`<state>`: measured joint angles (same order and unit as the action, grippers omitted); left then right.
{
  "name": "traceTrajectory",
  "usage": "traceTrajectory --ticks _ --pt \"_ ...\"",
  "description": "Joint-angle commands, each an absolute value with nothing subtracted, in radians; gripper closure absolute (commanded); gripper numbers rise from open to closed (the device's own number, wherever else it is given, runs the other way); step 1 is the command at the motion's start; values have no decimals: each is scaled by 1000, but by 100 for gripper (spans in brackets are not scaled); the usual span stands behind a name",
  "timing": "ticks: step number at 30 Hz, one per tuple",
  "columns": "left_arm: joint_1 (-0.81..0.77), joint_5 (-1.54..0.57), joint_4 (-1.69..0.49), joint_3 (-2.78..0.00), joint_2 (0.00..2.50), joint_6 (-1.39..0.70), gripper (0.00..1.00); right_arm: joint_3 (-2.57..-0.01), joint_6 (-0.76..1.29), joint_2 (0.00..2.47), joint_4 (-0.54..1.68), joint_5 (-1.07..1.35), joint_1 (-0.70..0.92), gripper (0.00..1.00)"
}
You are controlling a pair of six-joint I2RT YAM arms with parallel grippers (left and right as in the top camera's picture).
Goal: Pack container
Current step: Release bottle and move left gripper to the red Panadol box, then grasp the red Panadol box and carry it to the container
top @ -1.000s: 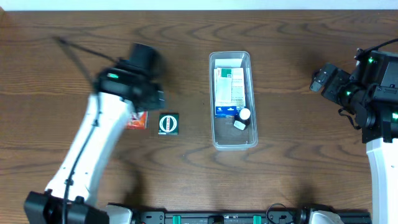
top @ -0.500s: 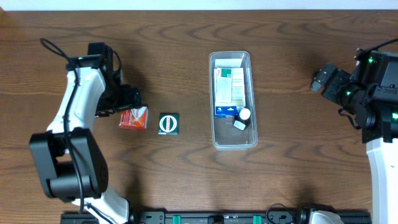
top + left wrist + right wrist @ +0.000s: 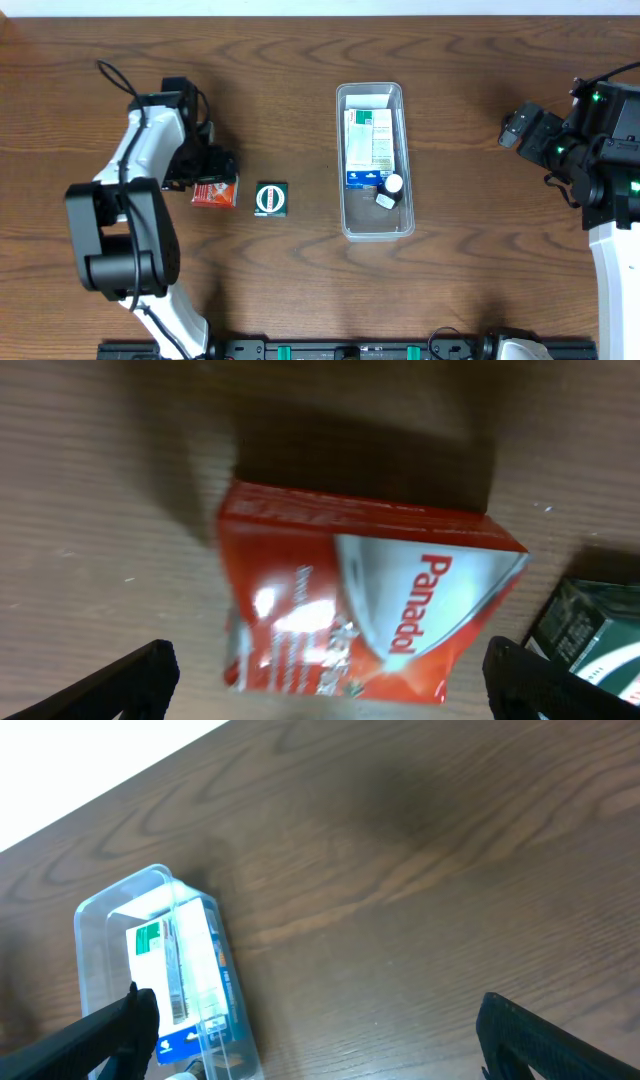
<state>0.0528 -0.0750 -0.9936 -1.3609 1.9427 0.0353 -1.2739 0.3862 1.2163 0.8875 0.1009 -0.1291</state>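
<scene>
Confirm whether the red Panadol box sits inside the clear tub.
No, the red Panadol box lies on the wooden table, outside the clear tub.

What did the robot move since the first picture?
The left arm folded back toward its base, and the left gripper now sits over the red box, jaws open on either side, nothing gripped. The red box, green box, container and right arm stayed put.

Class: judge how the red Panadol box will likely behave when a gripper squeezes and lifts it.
The red Panadol box looks like thin card: probably light, and a hard squeeze may dent it. Its flat faces suggest sliding, not rolling. Glare on its glossy print hints it could slip.
</scene>
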Motion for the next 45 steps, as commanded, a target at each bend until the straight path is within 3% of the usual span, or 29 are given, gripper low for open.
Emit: traceTrajectory --ticks 1,11,14,19,28,32,37,45 --pt "22 -54 -990 -1344 1974 52 2 -1277 396 1216 888 102 -133 1" --pt "16 -33 -962 -1344 2051 21 0 -1277 396 1216 888 102 -133 1" --pt "16 -33 -970 -1345 2045 1 6 -1277 396 1216 888 102 -133 1" --pt "16 -33 -1015 -1361 1988 -17 25 -1277 396 1216 888 102 -133 1" --pt "-41 -34 -1073 -1368 1682 -128 27 -1277 396 1216 888 102 -133 1" --pt "-166 -39 -1085 -1367 1512 -214 27 -1277 396 1216 888 102 -133 1" --pt "-440 -36 -1062 -1367 1369 -400 28 -1277 396 1216 888 102 -133 1" --pt "-857 154 -918 -1365 1432 -650 27 -1277 396 1216 888 102 -133 1"
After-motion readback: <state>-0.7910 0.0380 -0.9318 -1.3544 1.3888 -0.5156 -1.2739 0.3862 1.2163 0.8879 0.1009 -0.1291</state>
